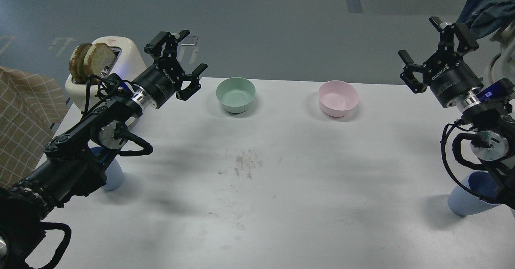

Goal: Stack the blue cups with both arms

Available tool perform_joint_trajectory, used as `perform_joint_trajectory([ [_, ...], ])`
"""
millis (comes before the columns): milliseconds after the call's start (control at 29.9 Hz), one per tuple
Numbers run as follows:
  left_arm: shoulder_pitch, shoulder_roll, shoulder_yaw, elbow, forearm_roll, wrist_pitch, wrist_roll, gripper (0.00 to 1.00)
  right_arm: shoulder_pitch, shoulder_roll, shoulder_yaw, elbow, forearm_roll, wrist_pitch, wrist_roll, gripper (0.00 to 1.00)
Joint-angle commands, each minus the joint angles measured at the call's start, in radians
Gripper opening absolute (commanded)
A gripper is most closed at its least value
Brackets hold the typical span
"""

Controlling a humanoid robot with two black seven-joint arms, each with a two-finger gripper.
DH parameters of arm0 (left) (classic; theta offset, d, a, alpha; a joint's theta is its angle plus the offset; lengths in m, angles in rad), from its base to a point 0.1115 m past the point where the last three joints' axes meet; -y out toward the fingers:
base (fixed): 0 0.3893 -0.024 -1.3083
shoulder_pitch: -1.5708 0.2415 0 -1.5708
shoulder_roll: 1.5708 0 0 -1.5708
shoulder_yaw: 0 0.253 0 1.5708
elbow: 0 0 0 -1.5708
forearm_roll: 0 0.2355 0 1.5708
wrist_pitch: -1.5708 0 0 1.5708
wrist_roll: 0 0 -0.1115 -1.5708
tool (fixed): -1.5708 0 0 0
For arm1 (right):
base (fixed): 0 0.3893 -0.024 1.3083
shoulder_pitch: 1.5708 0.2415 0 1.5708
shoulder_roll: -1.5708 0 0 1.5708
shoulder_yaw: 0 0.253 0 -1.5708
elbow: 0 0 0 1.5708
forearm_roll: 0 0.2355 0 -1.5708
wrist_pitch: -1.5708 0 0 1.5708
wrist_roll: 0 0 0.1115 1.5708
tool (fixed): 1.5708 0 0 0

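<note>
Cups: two blue cups stand upright at opposite near corners of the table (281, 204), well apart from each other.
Left cup (114, 176): near the left edge, mostly hidden under my left forearm; only its lower wall shows.
Right cup (468, 198): near the right edge, rim partly crossed by my right arm's cable; mouth up, dark inside.
Left gripper (177, 66): fingers spread, holding nothing, raised near the toaster (124, 56) and green bowl (235, 95); its cup lies back toward me and below.
Right gripper (436, 54): fingers spread, empty, raised beyond the table's far right; its cup also lies back toward me and below.
Nearer arm: each arm is closest to the cup on its own side.
Key relation: both grippers point away past their cups, so each would likely have to draw back and drop.
Axis: the cups appear vertical, though the left one is too covered to be sure.
</note>
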Motion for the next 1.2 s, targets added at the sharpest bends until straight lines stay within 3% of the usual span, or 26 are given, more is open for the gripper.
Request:
perform_joint_trajectory([
  [0, -0.009, -0.004, -0.003, 0.0, 0.0, 0.0, 0.002, 0.98, 0.0, -0.002, 0.0, 0.001, -0.002, 0.0, 0.0, 1.0],
  [301, -0.092, 0.049, 0.012, -0.036, 0.029, 0.0, -0.004, 0.98, 0.0, -0.002, 0.0, -0.001, -0.002, 0.0, 0.0, 1.0],
  [467, -0.103, 0.167, 0.012, -0.157, 0.07, 0.0, -0.007, 0.98, 0.0, -0.002, 0.0, -0.001, -0.002, 0.0, 0.0, 1.0],
  [701, -0.102, 0.405, -0.002, -0.378, 0.402, 0.0, -0.012, 0.98, 0.001, -0.004, 0.0, 0.002, -0.002, 0.0, 0.0, 1.0],
  [801, -0.1, 0.512, -0.002, -0.447, 0.521, 0.0, -0.048, 0.98, 0.001, -0.004, 0.0, 0.004, -0.002, 0.0, 0.0, 1.0],
  [935, -0.091, 0.702, 0.001, -0.575, 0.694, 0.0, -0.156, 0.98, 0.001, -0.004, -0.001, 0.004, -0.003, 0.0, 0.0, 1.0],
  [1002, -0.089, 0.752, 0.004, -0.61, 0.736, 0.0, -0.183, 0.98, 0.003, -0.004, -0.001, 0.004, -0.003, 0.0, 0.0, 1.0],
  [1169, -0.065, 0.916, 0.027, -0.71, 0.9, 0.0, -0.195, 0.98, 0.004, -0.004, -0.009, 0.007, -0.003, 0.0, 0.0, 1.0],
])
